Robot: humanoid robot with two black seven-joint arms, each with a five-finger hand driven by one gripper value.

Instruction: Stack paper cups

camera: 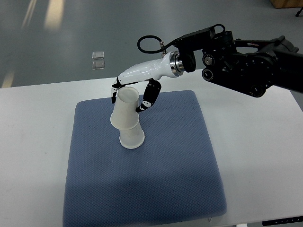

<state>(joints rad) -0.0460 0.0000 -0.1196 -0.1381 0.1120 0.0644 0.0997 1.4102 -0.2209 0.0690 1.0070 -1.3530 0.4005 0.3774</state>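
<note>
Two white paper cups stand upside down on the blue mat (156,179). The lower cup (132,138) rests on its wide rim. The upper cup (126,111) sits over it, tilted slightly to the right at its top. My right hand (129,98) comes in from the upper right. Its white shell lies above the upper cup's top end. Dark fingers (114,96) lie against the cup's left side and the thumb (146,101) against its right side, so the hand is shut on the upper cup. The left arm is out of view.
The mat lies on a white table (33,142). The right arm's black forearm (246,66) spans the upper right, above the table's far edge. Two small clear squares (98,59) lie on the grey floor beyond the table.
</note>
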